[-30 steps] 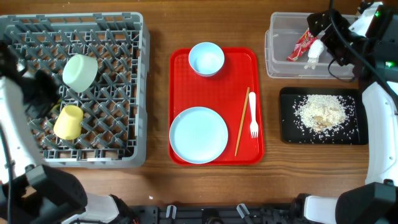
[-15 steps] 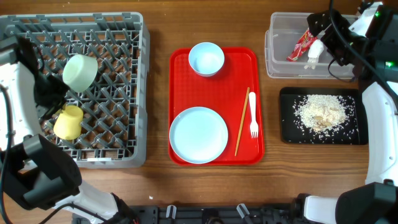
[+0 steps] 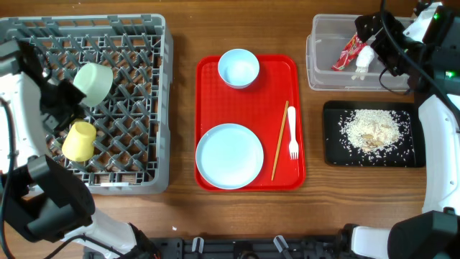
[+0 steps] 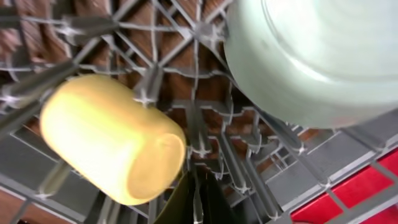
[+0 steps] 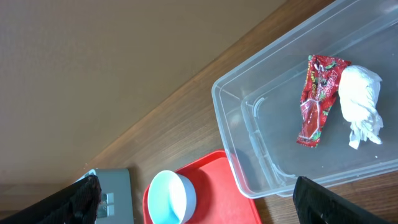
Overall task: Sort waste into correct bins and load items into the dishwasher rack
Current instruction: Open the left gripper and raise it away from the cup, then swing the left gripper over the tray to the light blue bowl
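**Waste binned, four pieces left on the tray**

My left claw (image 4: 194,202) was pinched fully shut with nothing in it. It hung low over the rack (image 3: 144,108), just beside the cup (image 4: 112,149), which lay on its side among the pegs. The mint bowl (image 3: 93,83) sat tipped close by the cup. My right claw (image 5: 199,198) stood spread as wide as it goes, empty, above the tub (image 3: 320,65).

Working outward, I judged the waste side finished. The wrapper (image 3: 348,52) and napkin (image 3: 363,61) lay side by side in the tub, and the rice (image 3: 370,129) was heaped in the black tray (image 3: 334,155).

Loading looked about a third done to me: two pieces were in the rack and four waited on the red tray (image 3: 208,115). The blue bowl (image 3: 238,67) sat at its far end and the plate (image 3: 230,156) at the near end. The chopstick (image 3: 279,140) and fork (image 3: 292,137) lay alongside each other by the right edge.

The left wrist camera showed me the fingertips meeting and the cup's wall resting on the lattice. The right wrist camera showed both fingers out at the frame's edges and the wrapper's crinkle up close. Only the overhead showed the whole layout, including the black tray and the plate.
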`<state>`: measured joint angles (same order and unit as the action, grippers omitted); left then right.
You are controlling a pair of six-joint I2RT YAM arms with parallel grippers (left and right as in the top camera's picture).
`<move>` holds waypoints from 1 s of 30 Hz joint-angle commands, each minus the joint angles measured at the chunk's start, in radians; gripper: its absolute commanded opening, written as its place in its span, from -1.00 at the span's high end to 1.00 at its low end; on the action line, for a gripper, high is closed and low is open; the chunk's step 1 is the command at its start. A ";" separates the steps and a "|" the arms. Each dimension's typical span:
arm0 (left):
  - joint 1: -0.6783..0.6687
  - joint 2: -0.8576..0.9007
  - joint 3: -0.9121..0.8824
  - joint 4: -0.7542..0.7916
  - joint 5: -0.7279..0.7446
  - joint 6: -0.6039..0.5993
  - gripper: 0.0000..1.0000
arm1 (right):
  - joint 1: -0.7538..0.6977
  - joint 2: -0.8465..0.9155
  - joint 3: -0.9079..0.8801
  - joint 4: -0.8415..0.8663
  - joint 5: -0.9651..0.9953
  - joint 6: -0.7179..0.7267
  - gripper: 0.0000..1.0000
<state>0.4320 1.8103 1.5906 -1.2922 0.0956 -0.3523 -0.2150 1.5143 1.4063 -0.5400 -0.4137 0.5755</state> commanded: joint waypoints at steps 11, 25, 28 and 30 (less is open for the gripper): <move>0.011 0.012 -0.101 0.047 -0.122 -0.049 0.91 | -0.002 -0.016 0.001 0.000 0.012 0.004 -0.99; 0.171 -0.066 -0.060 -0.068 -0.196 -0.181 0.92 | -0.002 -0.016 0.001 0.000 0.012 0.004 -0.99; 0.223 -0.084 -0.060 -0.090 -0.193 -0.180 0.92 | -0.002 -0.016 0.001 0.000 0.012 0.004 -0.99; 0.234 -0.097 -0.059 -0.101 -0.164 -0.180 0.92 | -0.002 -0.016 0.001 0.000 0.012 0.004 -0.99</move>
<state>0.6464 1.7538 1.5185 -1.3800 -0.0746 -0.5087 -0.2150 1.5143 1.4063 -0.5400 -0.4137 0.5755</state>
